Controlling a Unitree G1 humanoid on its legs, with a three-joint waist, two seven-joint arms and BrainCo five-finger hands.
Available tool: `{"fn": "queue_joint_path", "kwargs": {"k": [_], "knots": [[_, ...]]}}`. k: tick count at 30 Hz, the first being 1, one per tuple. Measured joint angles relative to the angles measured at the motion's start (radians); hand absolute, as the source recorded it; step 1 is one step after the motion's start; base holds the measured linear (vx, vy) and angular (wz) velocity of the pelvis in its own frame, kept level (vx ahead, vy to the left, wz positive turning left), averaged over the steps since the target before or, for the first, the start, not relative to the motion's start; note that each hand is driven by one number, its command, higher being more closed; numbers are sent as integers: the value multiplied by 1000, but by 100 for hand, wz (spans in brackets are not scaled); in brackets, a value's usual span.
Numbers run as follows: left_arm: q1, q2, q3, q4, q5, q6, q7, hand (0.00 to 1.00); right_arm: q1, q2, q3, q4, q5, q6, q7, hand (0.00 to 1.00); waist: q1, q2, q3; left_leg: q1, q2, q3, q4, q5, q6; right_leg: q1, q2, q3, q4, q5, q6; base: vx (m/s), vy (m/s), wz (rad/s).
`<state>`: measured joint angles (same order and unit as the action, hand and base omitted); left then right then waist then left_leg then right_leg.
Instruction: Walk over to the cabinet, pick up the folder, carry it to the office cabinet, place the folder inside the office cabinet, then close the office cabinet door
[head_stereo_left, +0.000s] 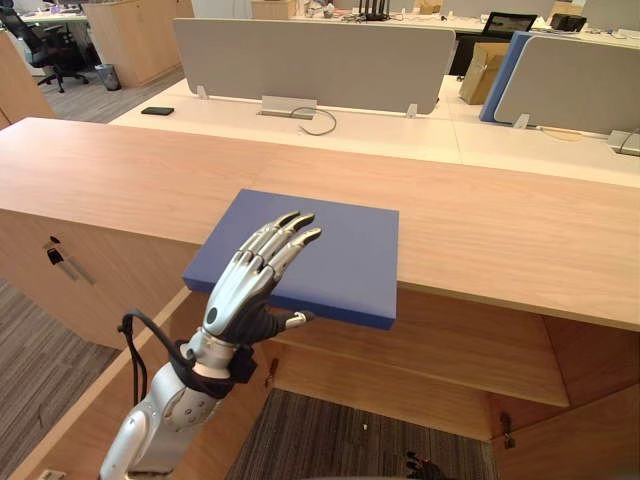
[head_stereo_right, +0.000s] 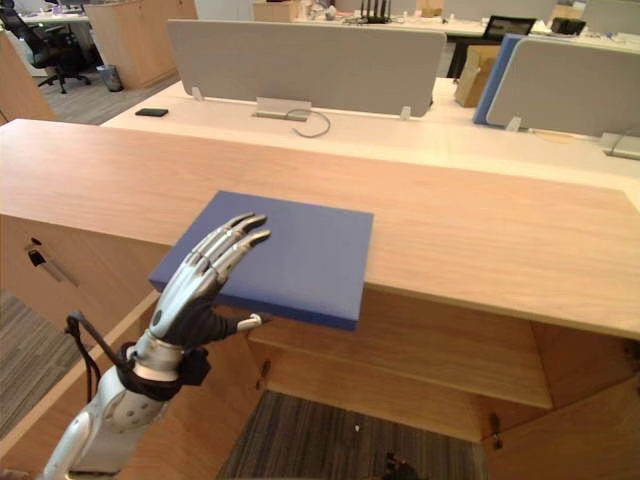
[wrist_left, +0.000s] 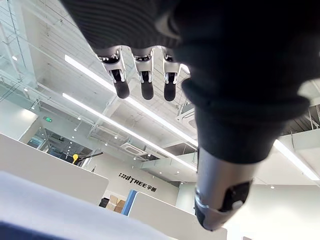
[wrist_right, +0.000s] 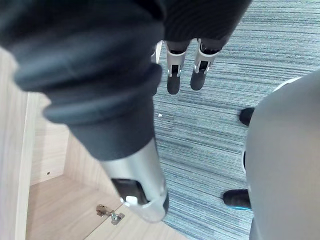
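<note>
One left hand (head_stereo_left: 240, 290) stretched up, fingers straight and empty, fingertips over the near left corner of the blue folder (head_stereo_left: 335, 250). That folder lay overhanging the cabinet top's (head_stereo_left: 500, 220) front edge. The right hand (wrist_right: 173, 75) hung slack and empty above grey carpet (wrist_right: 210, 150).

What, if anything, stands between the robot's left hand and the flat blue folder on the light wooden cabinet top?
Nothing visible does. The left hand, fingers straight, is at the near left corner of the flat blue folder, fingertips over its cover. The folder lies on the light wooden cabinet top, jutting past its front edge.
</note>
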<state>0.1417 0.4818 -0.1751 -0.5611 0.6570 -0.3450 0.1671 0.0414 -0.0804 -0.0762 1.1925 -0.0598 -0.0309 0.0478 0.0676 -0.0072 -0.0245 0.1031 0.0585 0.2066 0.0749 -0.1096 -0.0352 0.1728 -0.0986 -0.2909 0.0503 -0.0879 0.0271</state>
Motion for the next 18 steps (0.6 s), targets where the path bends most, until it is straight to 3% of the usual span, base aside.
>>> {"fn": "queue_joint_path", "kwargs": {"k": [18], "knots": [[32,34,12,89,6,-7,-26,0,-5,0,-2,0,1,0,1,0,-6,9,10,-22,-10,11,-55,56,-5,-51,-3,30,-8,0,0,-88,-19,-3]]}}
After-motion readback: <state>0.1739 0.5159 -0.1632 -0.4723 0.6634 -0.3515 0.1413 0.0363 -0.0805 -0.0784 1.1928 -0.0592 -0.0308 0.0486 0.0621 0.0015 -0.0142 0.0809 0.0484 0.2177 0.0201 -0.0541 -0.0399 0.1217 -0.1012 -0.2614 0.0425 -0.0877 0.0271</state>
